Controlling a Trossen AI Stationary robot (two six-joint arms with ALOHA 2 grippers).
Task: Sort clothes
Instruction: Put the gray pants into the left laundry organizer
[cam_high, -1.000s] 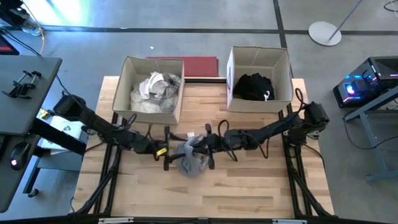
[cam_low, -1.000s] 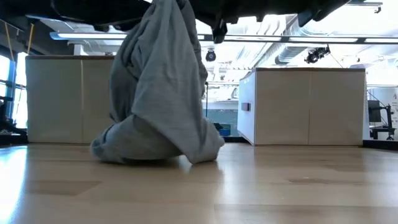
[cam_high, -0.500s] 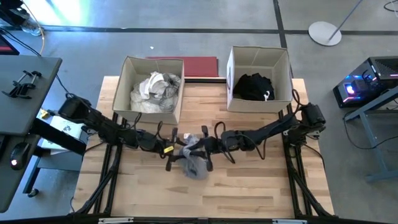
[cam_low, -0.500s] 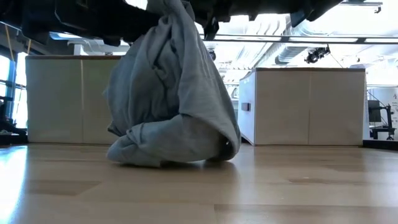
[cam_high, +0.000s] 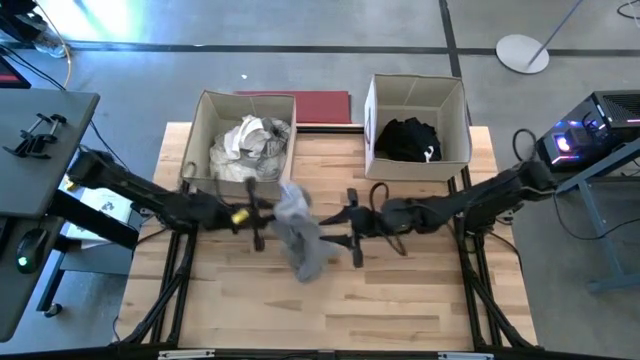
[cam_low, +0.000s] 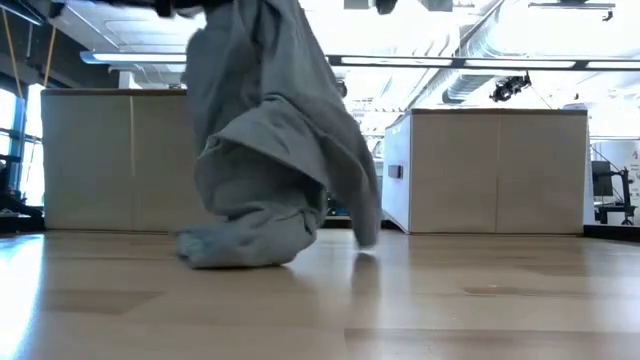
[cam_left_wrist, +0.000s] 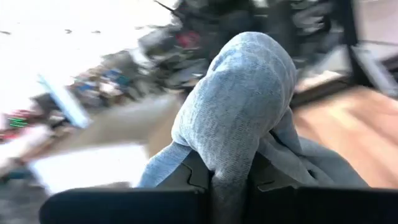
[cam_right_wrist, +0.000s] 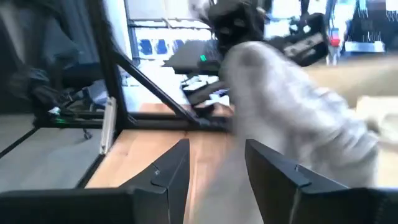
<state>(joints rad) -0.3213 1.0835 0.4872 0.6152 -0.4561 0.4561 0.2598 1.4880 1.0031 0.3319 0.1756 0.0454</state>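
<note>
A light grey garment (cam_high: 300, 235) hangs from my left gripper (cam_high: 270, 213), which is shut on its top end over the middle of the table. Its lower end (cam_low: 240, 245) rests bunched on the wood. My right gripper (cam_high: 344, 222) stands open just right of the garment, with nothing between its fingers (cam_right_wrist: 174, 171). The left beige box (cam_high: 200, 130) holds white and grey clothes (cam_high: 248, 145). The right beige box (cam_high: 465, 120) holds black clothes (cam_high: 408, 140). My left gripper pinches a bunched fold at the garment's top (cam_left_wrist: 229, 177) between its two fingers (cam_left_wrist: 194, 173). The fingers lie about level and come from the table's left. A hump of cloth bulges out past the fingertips; the rest hangs slack below, its lower end on the table.
A dark red mat (cam_high: 310, 103) lies behind the boxes at the table's far edge. Bare wood (cam_high: 330, 310) stretches along the near half of the table. A side table with clamps (cam_high: 40, 130) stands off the left edge.
My left gripper has taken hold of the garment's top and carried it up and toward the far-left box. My right gripper has let the garment go and drawn back toward the right. The cloth has swung left and stretched taller; its lower end stays on the table.
</note>
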